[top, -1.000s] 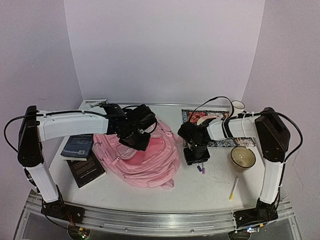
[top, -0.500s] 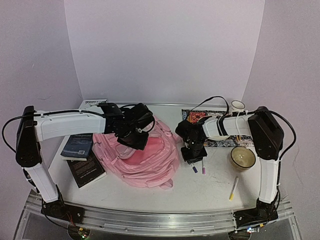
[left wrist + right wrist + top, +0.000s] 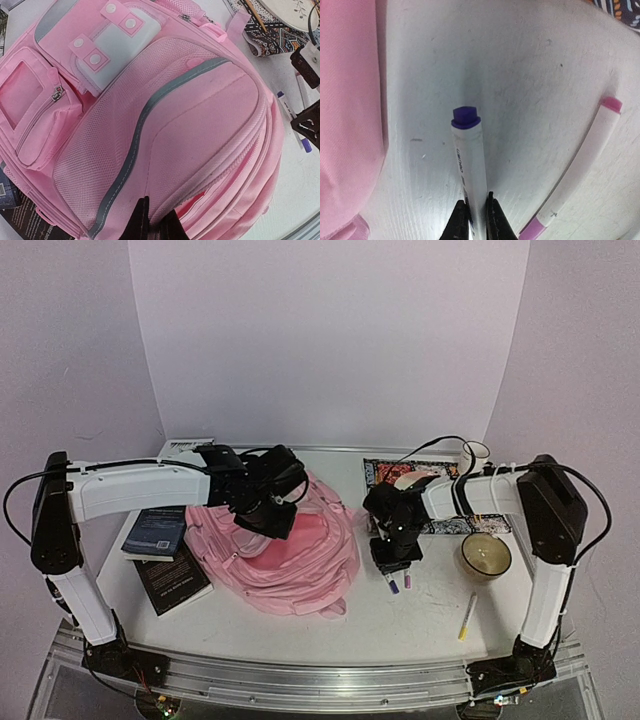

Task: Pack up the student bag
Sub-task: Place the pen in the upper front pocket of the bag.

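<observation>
We see the student bag lying flat on the table, left of centre, front side up. The left gripper sits on top of it, its jaws drawn almost together against the zip seam near the bag's edge. We cannot tell whether any fabric is nipped between them. The right gripper is just beside the bag, on the bag's right. Its jaws are closed narrowly on the white barrel of a purple-capped marker. From the right wrist we see the bag's pink cloth running along the left edge of the view, close to that marker but apart from it.

The bag is soft and padded, and it bulges in rounded folds. We note a fine mesh panel crossed by a curving grey stripe, a pale white-pink patch with round pink snaps, and a small zipped pocket. The table is white, scuffed and hard. A second pen, a pink-ended marker, lies slantwise on it near the held one. A dark book lies against the bag's left side.
</observation>
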Robot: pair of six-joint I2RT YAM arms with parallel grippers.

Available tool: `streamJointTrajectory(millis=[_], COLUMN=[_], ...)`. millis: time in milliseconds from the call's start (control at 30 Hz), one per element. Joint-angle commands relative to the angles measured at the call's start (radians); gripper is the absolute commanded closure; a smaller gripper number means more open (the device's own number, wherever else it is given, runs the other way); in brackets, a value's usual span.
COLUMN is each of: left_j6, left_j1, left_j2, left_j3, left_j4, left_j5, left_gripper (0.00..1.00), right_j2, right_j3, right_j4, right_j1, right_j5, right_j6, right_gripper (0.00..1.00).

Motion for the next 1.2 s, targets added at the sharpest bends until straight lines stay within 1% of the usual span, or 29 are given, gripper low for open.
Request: streamJointTrajectory(millis=[0,133,200,267,300,500,567,700,1133,1167], left_j6=[-0.043,-0.051,-0.049,-0.043,-0.041,-0.032,-0.024,-0.023,-0.022,-0.019], left_j1=[0.014,0.015,0.015,0.015,0.015,0.015,0.014,0.013,0.011,0.010], left_j2=[-0.017,0.004,0.012,0.019,0.020,0.007,0.000,-0.009,-0.066,-0.067], left_j3=[0.036,0.054,0.062,0.067,0.069,0.088,0.091,0.094,0.078,0.074], left_j4=[0.014,0.015,0.018,0.022,0.023,0.024,0.025,0.030,0.133,0.136], left_j5=[0.004,0.031,0.045,0.058,0.066,0.110,0.139,0.191,0.395,0.401], left_gripper=[1.00,1.00,1.00,1.00,1.00,1.00,1.00,1.00,1.00,1.00], right_j2=[-0.114,-0.204,-0.252,-0.284,-0.291,-0.261,-0.245,-0.197,-0.071,-0.066], right_j3=[-0.051,-0.087,-0.109,-0.133,-0.139,-0.119,-0.126,-0.112,-0.014,-0.011], right_j4=[0.010,0.070,0.131,0.216,0.261,0.454,0.536,0.635,0.724,0.730], right_j1=[0.002,0.019,0.036,0.057,0.067,0.158,0.175,0.183,0.183,0.183], right_j5=[-0.071,-0.128,-0.158,-0.224,-0.254,-0.320,-0.321,-0.325,-0.173,-0.166], right_j6=[0.073,0.132,0.177,0.227,0.262,0.447,0.522,0.622,0.889,0.907], right_gripper=[1.00,1.00,1.00,1.00,1.00,1.00,1.00,1.00,1.00,0.98])
